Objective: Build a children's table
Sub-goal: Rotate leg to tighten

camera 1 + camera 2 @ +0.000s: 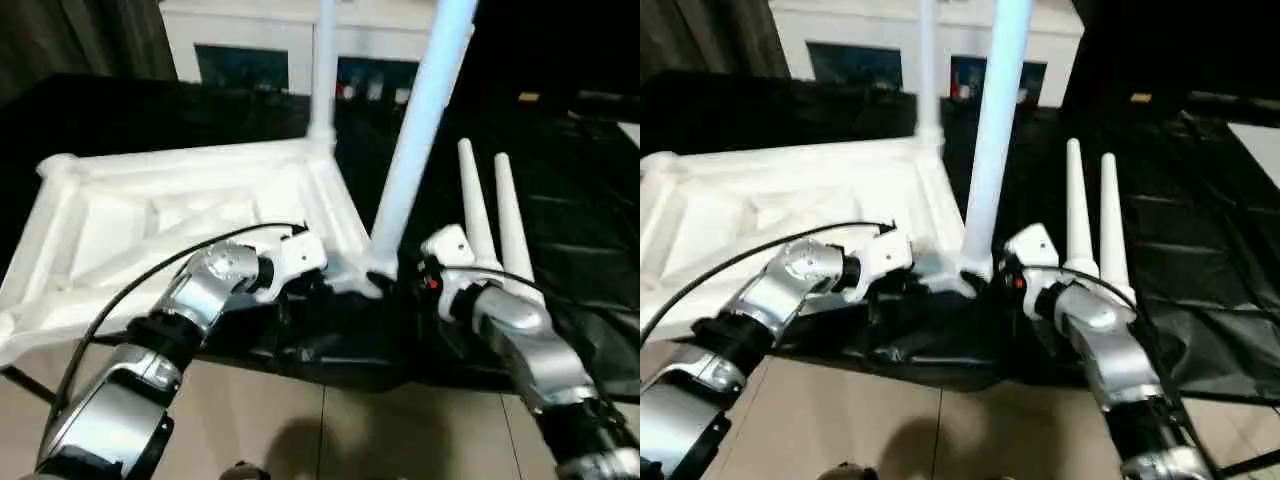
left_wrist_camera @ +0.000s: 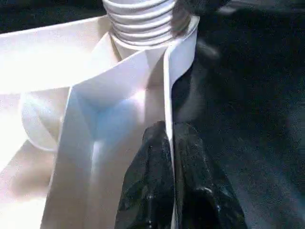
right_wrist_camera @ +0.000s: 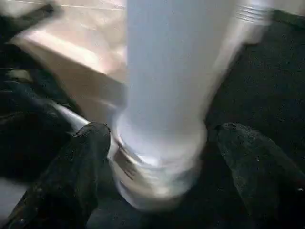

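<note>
Two legs up: a far leg (image 1: 323,70) stands in the far corner of the top (image 1: 120,230), and a near leg (image 1: 415,130) stands in the near corner socket, leaning a little off upright.
Top: you have it upside down on the black-covered counter (image 1: 560,230), ribs showing.
Spare legs: two more (image 1: 490,215) lie side by side on the counter, just beyond the near leg's foot on the right-arm side.
Left hand (image 2: 171,186): you have it clamped thin on the top's rim wall, just short of the near leg's threaded base.
Right hand (image 3: 157,157): fingers spread wide, one either side of the near leg's foot, neither clearly touching it.
Key relation: the near leg's long axis rises almost straight up between your right fingers; that hand is the nearer one for turning it.
Judgement: threads look exposed, so seating seems unfinished.
</note>
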Controlling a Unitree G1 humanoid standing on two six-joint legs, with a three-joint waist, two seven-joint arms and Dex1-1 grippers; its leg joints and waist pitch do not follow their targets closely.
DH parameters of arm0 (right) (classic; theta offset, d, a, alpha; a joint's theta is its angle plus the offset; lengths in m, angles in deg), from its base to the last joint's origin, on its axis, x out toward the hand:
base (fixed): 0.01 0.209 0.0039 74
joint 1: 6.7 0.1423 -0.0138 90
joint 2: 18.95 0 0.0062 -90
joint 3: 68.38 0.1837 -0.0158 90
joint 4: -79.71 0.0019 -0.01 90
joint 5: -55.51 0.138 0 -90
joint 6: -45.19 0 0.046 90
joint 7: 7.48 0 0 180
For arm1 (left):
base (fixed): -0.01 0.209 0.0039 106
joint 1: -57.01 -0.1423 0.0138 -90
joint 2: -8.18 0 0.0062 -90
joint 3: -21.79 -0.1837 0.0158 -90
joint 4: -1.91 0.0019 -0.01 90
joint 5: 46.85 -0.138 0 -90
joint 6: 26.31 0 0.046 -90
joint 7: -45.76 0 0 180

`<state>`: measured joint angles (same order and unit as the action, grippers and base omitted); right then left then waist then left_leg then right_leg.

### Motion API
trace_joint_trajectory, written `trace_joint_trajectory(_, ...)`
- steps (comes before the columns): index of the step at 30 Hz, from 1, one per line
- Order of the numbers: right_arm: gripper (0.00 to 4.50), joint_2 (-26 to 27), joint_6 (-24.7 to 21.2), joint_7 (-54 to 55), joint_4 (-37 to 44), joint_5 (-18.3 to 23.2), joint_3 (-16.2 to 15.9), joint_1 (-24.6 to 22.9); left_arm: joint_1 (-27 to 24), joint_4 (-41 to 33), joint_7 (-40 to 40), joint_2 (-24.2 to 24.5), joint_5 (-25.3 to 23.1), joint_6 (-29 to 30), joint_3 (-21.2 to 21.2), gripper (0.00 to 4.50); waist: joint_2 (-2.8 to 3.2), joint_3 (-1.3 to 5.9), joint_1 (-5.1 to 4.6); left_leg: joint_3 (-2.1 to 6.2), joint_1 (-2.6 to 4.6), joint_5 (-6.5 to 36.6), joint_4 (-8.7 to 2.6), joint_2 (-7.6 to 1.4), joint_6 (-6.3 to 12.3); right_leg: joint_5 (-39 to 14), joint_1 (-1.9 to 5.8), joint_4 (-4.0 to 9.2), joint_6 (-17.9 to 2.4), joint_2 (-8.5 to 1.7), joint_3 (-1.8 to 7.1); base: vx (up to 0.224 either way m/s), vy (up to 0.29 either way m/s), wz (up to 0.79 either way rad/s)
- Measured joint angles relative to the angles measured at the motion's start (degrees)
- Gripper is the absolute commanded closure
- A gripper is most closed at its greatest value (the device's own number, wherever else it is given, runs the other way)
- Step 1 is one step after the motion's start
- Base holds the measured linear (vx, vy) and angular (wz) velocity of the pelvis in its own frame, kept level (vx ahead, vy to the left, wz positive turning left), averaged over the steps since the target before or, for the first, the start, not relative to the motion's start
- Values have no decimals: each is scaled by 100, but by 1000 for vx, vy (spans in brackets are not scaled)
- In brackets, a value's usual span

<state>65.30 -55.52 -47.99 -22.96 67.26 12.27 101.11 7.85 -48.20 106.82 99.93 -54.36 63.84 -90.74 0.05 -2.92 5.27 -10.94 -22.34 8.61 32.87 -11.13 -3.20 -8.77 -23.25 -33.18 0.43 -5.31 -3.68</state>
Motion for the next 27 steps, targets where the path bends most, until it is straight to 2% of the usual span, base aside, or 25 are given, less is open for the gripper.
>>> trace_joint_trajectory(2,59,-300,-124,-460,274,160,-53,-128,-114,-254,401,109,124,64,-86,450,0,0,12,-19,1,15,5,1,21,-13,2,2,-17,-7,5,0,0,0)
trace_joint_trajectory(5,59,-423,-195,-796,364,207,-84,-196,-168,-407,683,211,184,119,-124,450,0,0,3,-28,4,19,16,1,28,-14,3,-3,-19,-8,12,0,0,0)
trace_joint_trajectory(7,59,-574,-251,-1039,406,196,-226,-202,-196,-492,849,290,188,120,-175,450,-1,0,1,-29,12,19,16,1,27,-14,9,-6,-19,-9,14,0,0,0)
trace_joint_trajectory(14,59,-736,-259,-1348,331,83,-389,-56,-202,-564,1120,413,178,154,-245,450,-3,-1,-7,-32,21,19,13,0,25,-15,17,-8,-15,-9,18,0,0,0)
trace_joint_trajectory(23,144,-661,-228,-1390,222,54,-432,36,-224,-650,1135,453,161,225,-264,450,-4,-1,-14,-32,23,19,16,0,25,-13,17,-15,-18,-9,18,0,0,0)
trace_joint_trajectory(27,169,-621,-202,-1384,200,-33,-466,37,-233,-663,1130,457,159,233,-264,450,-5,0,-14,-32,26,19,25,0,25,-14,16,-30,-16,-9,20,0,0,0)
